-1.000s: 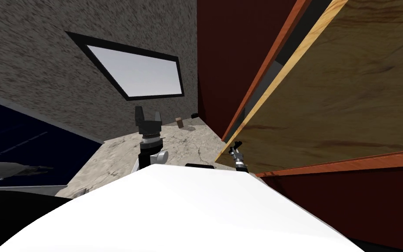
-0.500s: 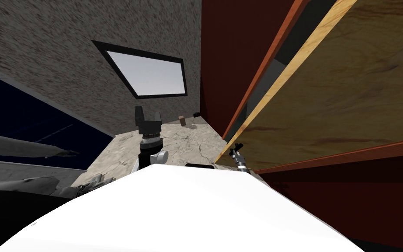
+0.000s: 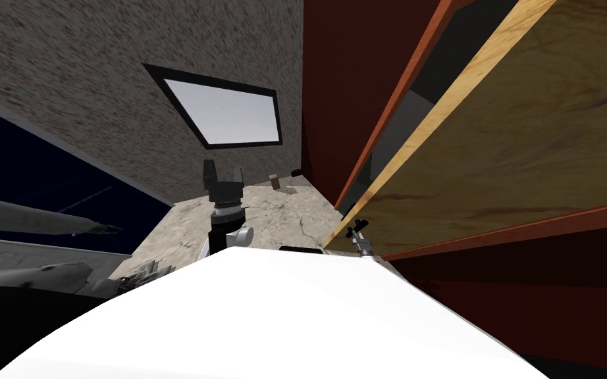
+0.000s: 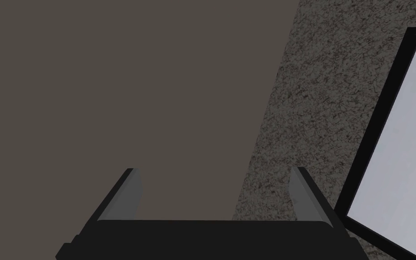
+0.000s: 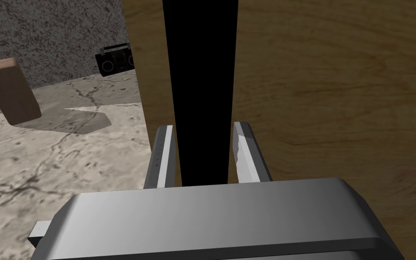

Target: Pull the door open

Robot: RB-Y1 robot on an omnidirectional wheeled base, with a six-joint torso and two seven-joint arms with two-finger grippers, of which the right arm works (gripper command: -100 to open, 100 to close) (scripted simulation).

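Observation:
A brown wooden door [image 3: 526,145] stands partly swung out from its red-brown frame [image 3: 401,99] on my right. Its pale edge runs down to my right gripper [image 3: 359,230]. In the right wrist view the door's panel [image 5: 329,90] lies behind a black bar handle [image 5: 202,90]. My right gripper [image 5: 205,153] is shut on that handle, and both fingers [image 5: 164,153] press its sides. My left gripper [image 3: 223,177] is raised in front of my chest, away from the door. It [image 4: 216,194] stands open with nothing between its fingers.
A small wooden block [image 3: 273,181] [image 5: 8,90] and a black radio [image 3: 294,173] [image 5: 114,58] sit on the marbled floor [image 3: 276,217] near the door's free edge. A dark red wall [image 3: 348,79] adjoins the frame. Grey shapes [image 3: 32,220] lie at my far left.
My view turned over the first half second, then held. The gap between the door's pale edge and the frame has widened a little. My right gripper stays on the handle.

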